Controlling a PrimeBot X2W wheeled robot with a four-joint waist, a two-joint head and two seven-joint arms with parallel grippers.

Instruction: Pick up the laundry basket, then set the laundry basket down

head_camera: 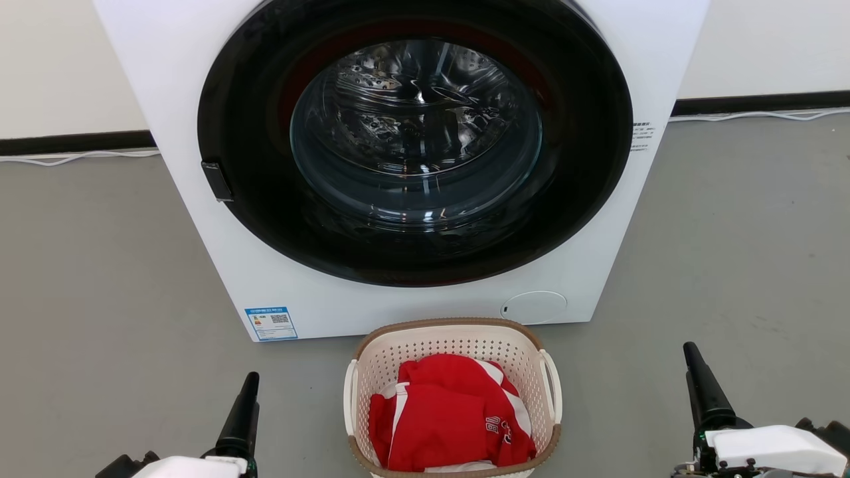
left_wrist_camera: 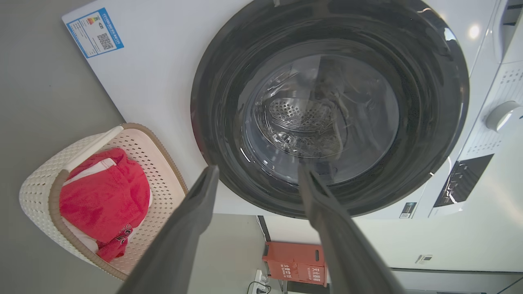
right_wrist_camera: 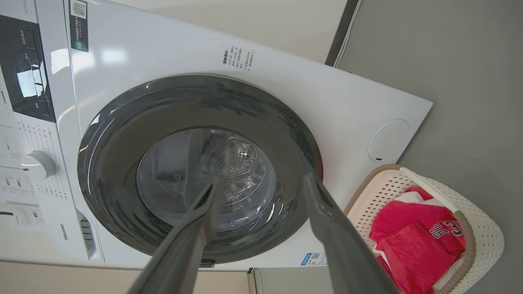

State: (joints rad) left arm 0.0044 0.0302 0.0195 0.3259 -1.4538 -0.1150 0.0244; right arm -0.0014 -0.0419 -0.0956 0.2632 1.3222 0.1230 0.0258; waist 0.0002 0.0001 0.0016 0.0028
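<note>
The laundry basket, cream-white and perforated with a brown rim, stands on the grey floor just in front of the washing machine. A red and white garment lies inside it. My left gripper hangs to the basket's left, well apart from its white side handle. My right gripper hangs farther off on the right. In the left wrist view my left gripper is open and holds nothing, with the basket off to one side. My right gripper is likewise open and holds nothing, beside the basket.
A large white washing machine with a shut round dark glass door stands right behind the basket. Grey floor stretches on both sides, and thin cables run along the wall. A red box sits beyond the machine.
</note>
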